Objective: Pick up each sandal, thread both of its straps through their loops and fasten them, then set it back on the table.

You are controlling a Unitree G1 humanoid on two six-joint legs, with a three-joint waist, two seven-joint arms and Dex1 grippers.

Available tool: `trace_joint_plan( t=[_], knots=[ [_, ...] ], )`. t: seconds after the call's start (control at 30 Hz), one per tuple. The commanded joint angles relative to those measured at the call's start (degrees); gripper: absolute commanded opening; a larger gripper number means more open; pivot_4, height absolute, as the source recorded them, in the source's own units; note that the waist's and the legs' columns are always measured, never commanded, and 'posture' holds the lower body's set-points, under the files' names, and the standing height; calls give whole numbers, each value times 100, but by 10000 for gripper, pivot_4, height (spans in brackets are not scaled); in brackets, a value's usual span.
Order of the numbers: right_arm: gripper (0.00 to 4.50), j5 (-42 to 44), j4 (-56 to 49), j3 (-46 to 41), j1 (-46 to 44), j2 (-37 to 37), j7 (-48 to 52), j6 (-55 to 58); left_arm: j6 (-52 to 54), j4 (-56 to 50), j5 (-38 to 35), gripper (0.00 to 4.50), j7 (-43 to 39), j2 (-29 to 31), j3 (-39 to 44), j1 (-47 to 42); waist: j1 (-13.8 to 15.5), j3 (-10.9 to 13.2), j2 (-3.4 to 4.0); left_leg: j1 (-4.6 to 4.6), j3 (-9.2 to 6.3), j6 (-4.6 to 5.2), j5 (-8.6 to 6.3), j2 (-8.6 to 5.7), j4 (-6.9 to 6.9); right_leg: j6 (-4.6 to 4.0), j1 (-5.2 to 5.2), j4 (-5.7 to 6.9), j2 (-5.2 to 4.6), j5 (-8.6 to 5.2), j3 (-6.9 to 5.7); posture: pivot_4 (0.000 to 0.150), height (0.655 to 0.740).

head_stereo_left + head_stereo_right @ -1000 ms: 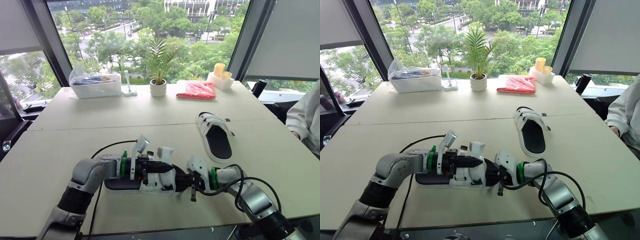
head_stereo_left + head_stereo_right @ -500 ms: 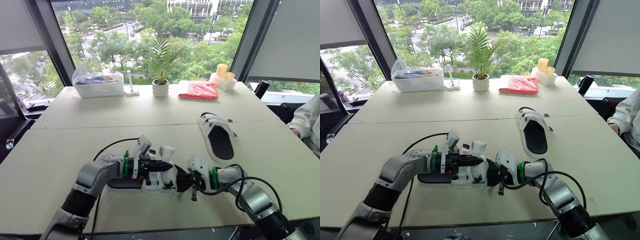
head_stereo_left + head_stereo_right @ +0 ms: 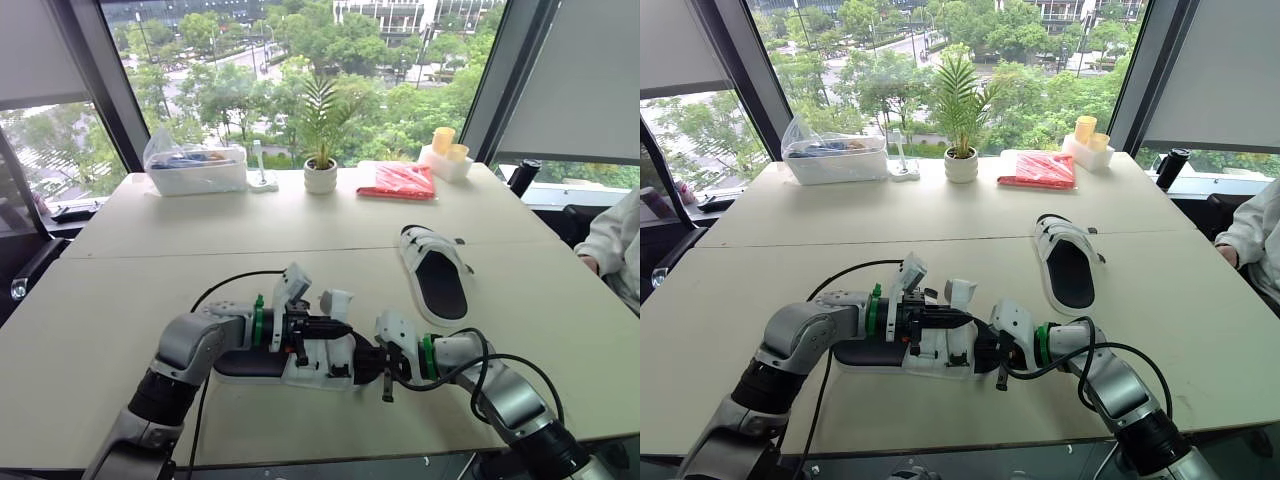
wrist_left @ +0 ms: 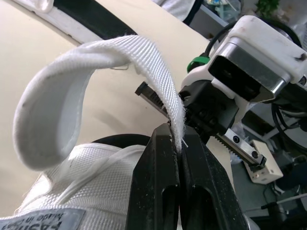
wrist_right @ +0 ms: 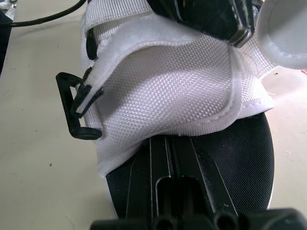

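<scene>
The near sandal (image 3: 300, 365) sat low at the front of the desk (image 3: 120, 300), between the two grippers. The left gripper (image 4: 177, 136) was pinched tight partway along a white strap (image 4: 96, 62) and held it up in a loop, likely so the end could be fed into a ring. The right gripper (image 3: 378, 362) was at one end of the black sole, likely to keep the sandal from sliding. It was black against black there, but the gripper was shut and not squeezing the sole. A black loop (image 5: 72, 108) stuck out from the side of the white top, with nothing through it. The other sandal (image 3: 438, 275) lay flat farther back on the right. A person's sleeve (image 3: 615, 240) was cut off at the edge.
</scene>
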Motion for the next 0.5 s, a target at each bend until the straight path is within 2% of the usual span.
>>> trace_joint_plan(
  t=[0.03,0.5],
  knots=[
    [0,-159,120,125,84,-2,-53,76,163,-313,23,237,141,-14,-151,-192,0,0,0,0,0,0,0,0,0,0,0,0,0,0,0,1500,7400],
    [0,-187,177,137,62,7,-51,39,512,-469,310,237,626,45,-384,-457,3,1,-1,0,-1,0,0,0,1,1,2,0,1,0,0,1500,7400]
  ],
)
